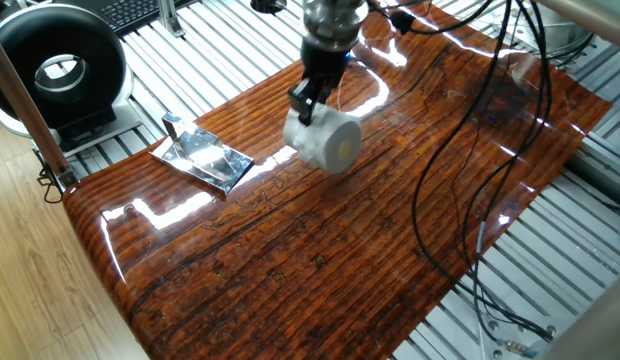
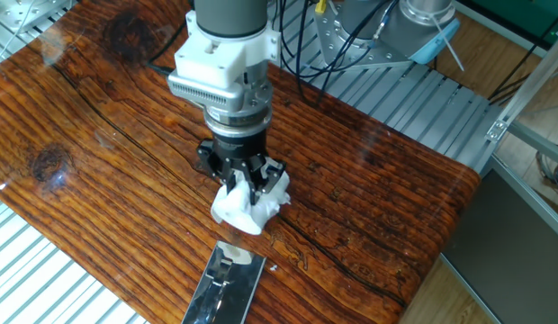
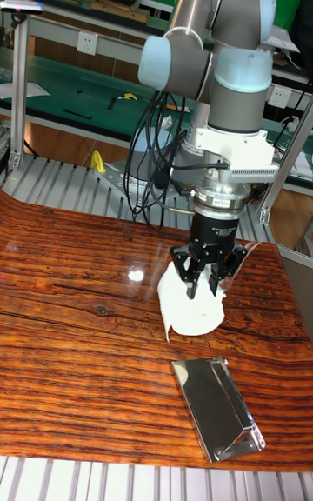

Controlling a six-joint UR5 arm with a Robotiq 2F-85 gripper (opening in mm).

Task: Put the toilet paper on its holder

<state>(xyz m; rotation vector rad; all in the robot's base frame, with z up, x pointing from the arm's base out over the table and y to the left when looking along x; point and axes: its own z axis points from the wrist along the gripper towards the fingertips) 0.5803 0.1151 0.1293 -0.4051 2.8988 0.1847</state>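
**Roll in my grip, peg waiting**

Right now I'm in the carrying step: my pincer is clenched on the toilet paper, the roll squashed between my fingers and lying on its side, one flat end facing outward in one fixed view. It is clear of the table, not brushing it.

Going left to right in one fixed view: a black round fan-like device sits off the table at far left. Next comes the holder, a shiny silver plate near the table's left edge, with its short grey peg upright at the far-left end. Then, a little apart to the right, the roll hangs under my pincer. Further right, loose black cables trail across the wood.

In the other fixed view the roll sits just beyond the near end of the plate, so I am close to the holder but not over the peg, which lies at the plate's other end.

As I judge it, the next move calls for travel along the plate to the peg, and for turning the roll so its central hole faces down in line with the peg. On its side it cannot slide on. The soft paper is deformed by my squeeze, so the hole may be pinched; lowering should be slow.
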